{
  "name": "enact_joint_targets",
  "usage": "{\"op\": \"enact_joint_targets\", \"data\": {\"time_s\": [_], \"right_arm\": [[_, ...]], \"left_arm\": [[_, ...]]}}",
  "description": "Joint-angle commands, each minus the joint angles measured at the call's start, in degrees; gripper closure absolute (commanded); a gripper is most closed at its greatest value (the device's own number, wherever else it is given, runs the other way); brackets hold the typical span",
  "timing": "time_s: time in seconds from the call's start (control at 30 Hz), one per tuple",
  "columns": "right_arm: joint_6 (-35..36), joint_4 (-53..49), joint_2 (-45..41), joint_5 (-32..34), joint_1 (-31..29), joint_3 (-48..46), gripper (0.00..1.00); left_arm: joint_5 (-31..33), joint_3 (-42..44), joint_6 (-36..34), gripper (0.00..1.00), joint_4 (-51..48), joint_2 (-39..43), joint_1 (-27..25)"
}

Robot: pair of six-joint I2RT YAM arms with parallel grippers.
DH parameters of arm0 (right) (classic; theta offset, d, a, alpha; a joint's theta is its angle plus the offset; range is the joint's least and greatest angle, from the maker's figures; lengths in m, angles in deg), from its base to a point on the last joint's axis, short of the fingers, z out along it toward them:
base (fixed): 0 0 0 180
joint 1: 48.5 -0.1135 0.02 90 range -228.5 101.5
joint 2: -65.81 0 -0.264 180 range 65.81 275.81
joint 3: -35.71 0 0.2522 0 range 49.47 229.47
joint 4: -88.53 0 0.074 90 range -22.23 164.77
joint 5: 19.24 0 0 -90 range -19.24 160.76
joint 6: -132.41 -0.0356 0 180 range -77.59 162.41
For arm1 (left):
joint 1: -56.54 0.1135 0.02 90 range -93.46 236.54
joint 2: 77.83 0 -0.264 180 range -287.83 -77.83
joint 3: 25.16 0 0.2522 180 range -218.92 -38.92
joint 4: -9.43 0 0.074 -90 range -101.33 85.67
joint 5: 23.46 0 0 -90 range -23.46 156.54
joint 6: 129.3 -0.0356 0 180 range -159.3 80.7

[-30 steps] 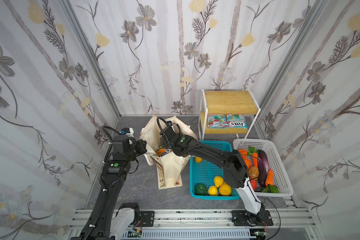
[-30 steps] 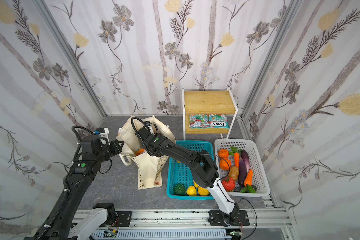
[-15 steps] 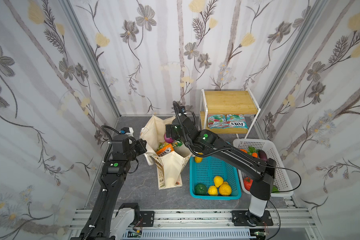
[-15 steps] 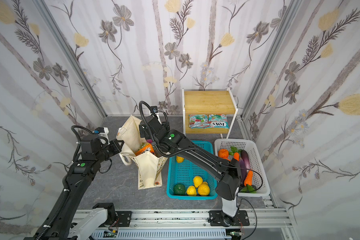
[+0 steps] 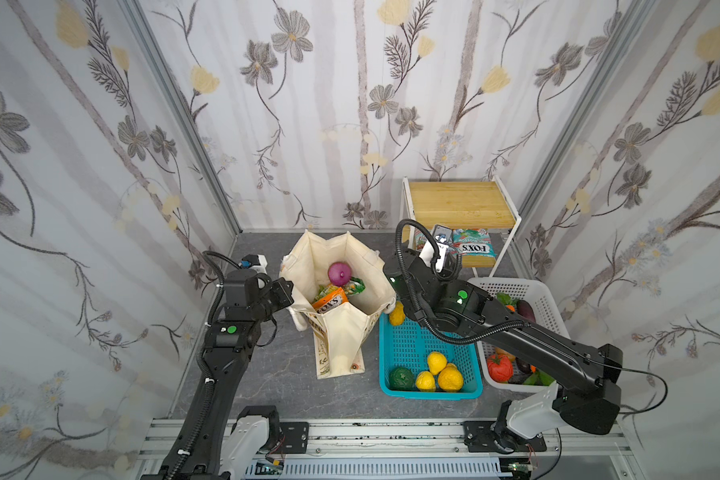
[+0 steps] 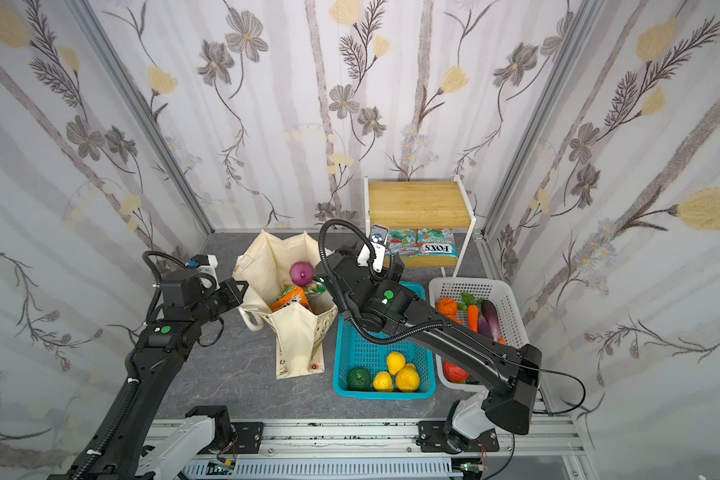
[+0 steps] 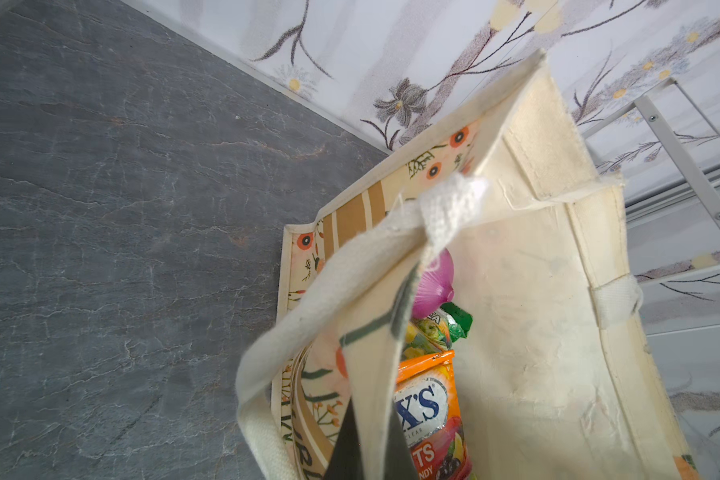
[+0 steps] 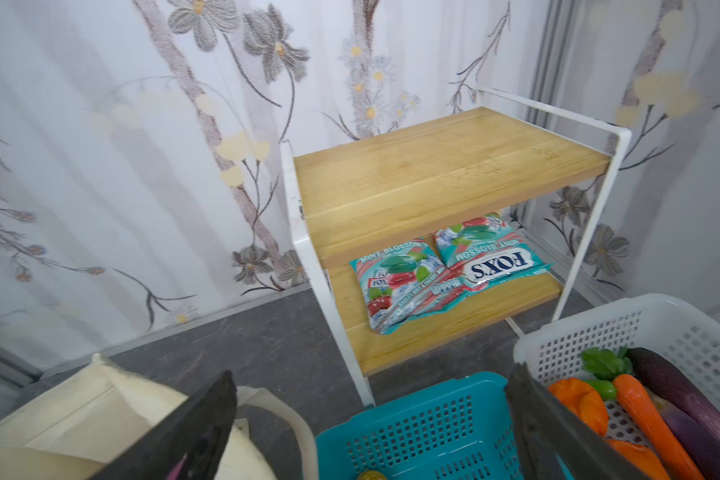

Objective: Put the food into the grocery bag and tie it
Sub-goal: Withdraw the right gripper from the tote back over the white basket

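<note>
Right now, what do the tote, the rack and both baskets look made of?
Grocery bag: matte cream canvas, visible weave and frayed seams. Rack: wood-grain boards, probably bamboo, in a white painted frame, likely metal. Teal basket and white basket: smooth perforated plastic, apparently.

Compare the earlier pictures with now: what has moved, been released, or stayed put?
The right gripper rose out of the grocery bag and swung away toward the shelf rack, jaws open, leaving the purple onion inside. The left gripper stayed shut on the bag's rim; the teal basket unchanged.

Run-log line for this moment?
left gripper: shut on grocery bag | right gripper: open, empty, facing shelf | in bag: purple onion, orange packet, green packet
</note>
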Motion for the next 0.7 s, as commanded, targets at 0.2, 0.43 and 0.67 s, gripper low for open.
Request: {"op": "enact_joint_targets", "data": {"time_s": [0.2, 0.43, 0.67], "right_arm": [[-4.8, -0.1, -12.2, -5.1, 5.0, -11.4, 0.00], [-6.8, 2.7, -26.4, -23.8, 23.8, -25.3, 0.00], [-7.9, 3.0, -33.5, -38.9, 40.5, -34.5, 0.00]], "left_arm": [[0.6, 0.1, -0.1, 1.00, 2.0, -0.4, 0.0], [1.0, 0.6, 0.1, 1.00, 2.1, 0.3, 0.0], [1.1, 0.8, 0.2, 1.00, 2.1, 0.6, 0.0]]}}
